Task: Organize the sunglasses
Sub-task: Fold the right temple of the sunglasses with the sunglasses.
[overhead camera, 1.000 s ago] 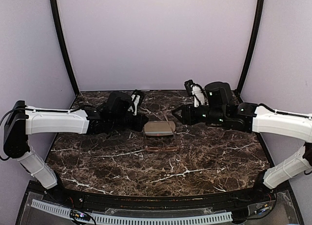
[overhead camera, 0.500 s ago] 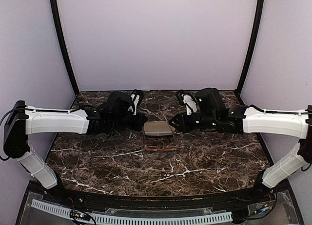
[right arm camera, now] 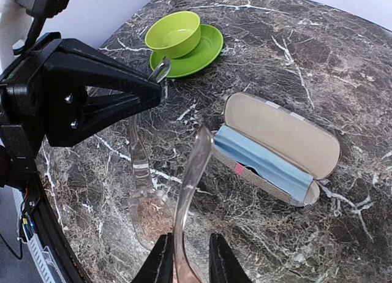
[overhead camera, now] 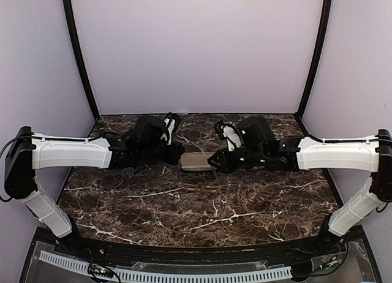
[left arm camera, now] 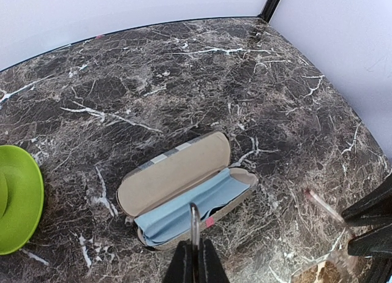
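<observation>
The sunglasses [right arm camera: 185, 203], clear pinkish frames with brown lenses, sit between the two arms over the middle of the table [overhead camera: 245, 215], somewhat nearer its far edge than its near edge; in the top view only a faint outline of them shows against the marble.

The left tool [left arm camera: 196, 252] is pinched fully together on the tip of one temple, which sticks out between its fingers; seen from the right wrist, that temple runs down from the black fingers to the lens by the table top.

The right tool [right arm camera: 190, 249] stands narrow with the other temple between its fingers [right arm camera: 160, 258]; that temple rises upright between the two pads, and whether they press it cannot be told.

The glasses case [right arm camera: 282, 133] lies open on the table just beyond the frames, toward the far edge, its tan lid folded back and a light blue cloth [right arm camera: 257, 163] in the lower half; nothing else shows inside it.

A green bowl [right arm camera: 174, 32] stands on a green saucer [right arm camera: 205, 50] well apart from the case, on the left arm's side of the table; the left arm hides both in the top view.
</observation>
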`<state>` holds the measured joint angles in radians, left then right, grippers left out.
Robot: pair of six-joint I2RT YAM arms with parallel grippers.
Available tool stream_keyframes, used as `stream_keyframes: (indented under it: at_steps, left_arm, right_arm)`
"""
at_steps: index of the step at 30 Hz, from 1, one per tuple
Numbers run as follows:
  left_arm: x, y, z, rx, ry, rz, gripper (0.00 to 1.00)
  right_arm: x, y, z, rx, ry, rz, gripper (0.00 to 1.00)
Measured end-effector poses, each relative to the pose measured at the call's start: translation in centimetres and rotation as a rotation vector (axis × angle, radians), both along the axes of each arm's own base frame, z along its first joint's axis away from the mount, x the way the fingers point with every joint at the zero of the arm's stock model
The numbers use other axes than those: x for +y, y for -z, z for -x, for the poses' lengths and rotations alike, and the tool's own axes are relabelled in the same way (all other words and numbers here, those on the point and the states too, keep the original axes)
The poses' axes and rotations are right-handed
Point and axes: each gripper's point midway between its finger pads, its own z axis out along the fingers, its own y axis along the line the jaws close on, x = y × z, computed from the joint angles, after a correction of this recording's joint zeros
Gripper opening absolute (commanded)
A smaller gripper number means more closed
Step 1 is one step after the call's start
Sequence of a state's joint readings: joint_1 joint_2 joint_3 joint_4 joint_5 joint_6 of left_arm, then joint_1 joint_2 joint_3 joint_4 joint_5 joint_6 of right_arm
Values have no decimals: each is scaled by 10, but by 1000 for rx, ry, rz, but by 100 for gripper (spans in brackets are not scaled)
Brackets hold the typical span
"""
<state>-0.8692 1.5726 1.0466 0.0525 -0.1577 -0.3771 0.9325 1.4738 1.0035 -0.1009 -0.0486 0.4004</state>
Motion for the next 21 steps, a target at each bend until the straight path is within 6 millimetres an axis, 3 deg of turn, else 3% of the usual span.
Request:
stream_keyframes:
  at_steps: [14,21]
  left_arm:
    - [-1,-1,2,-2,4,3,0]
    - [-1,-1,2,-2,4,3,0]
  right_arm:
    - [19,29,13,50,-42,28,20]
    - [36,53,24,71,-81,89,23]
